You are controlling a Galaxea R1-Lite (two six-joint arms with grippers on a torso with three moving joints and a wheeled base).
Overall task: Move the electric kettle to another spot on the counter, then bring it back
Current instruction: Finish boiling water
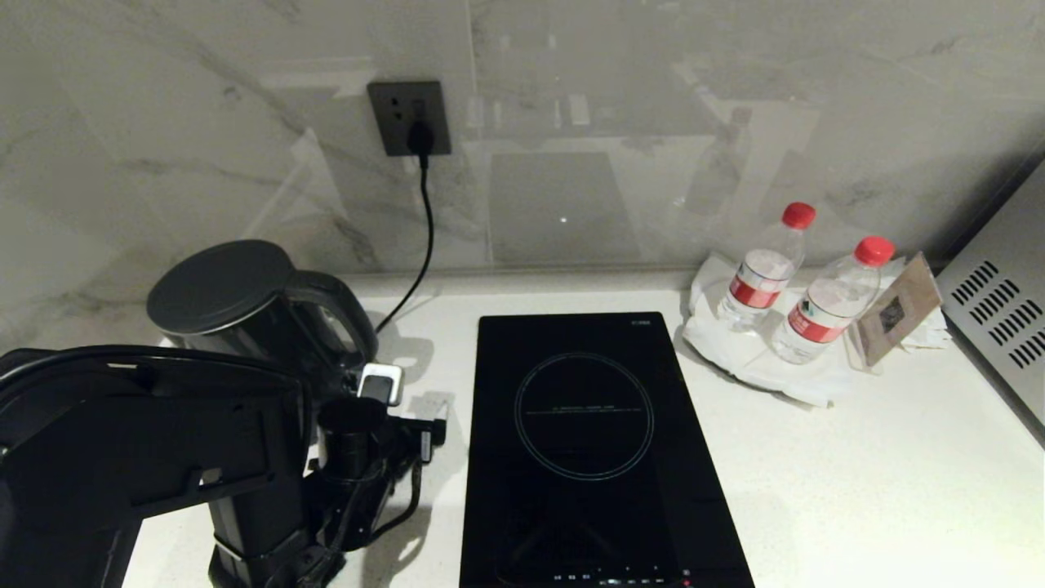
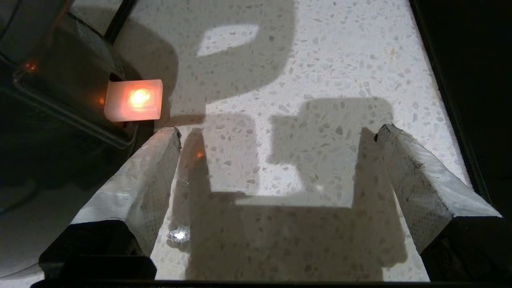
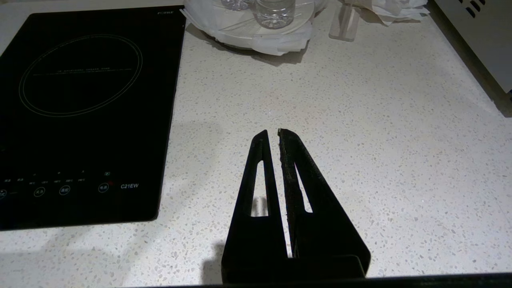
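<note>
The electric kettle (image 1: pixel 245 302) is a glossy black jug with a flat round lid and a loop handle. It stands at the back left of the white speckled counter (image 1: pixel 857 457), its lower half hidden behind my left arm (image 1: pixel 163 441). In the left wrist view its dark body (image 2: pixel 48 120) carries a glowing orange switch (image 2: pixel 134 100). My left gripper (image 2: pixel 280 130) points nearly level over bare counter (image 2: pixel 320 60) beside the kettle, open and empty, one finger (image 2: pixel 152 176) close to the switch. My right gripper (image 3: pixel 270 131) hangs shut over the counter (image 3: pixel 360 120), right of the hob.
A black glass hob (image 1: pixel 584 441) lies just right of the left gripper. Two red-capped water bottles (image 1: pixel 763 269) on a white cloth, a card stand (image 1: pixel 894 310) and a vented metal appliance (image 1: pixel 1000 327) fill the back right. A cord runs from the wall socket (image 1: pixel 408 118) towards the kettle.
</note>
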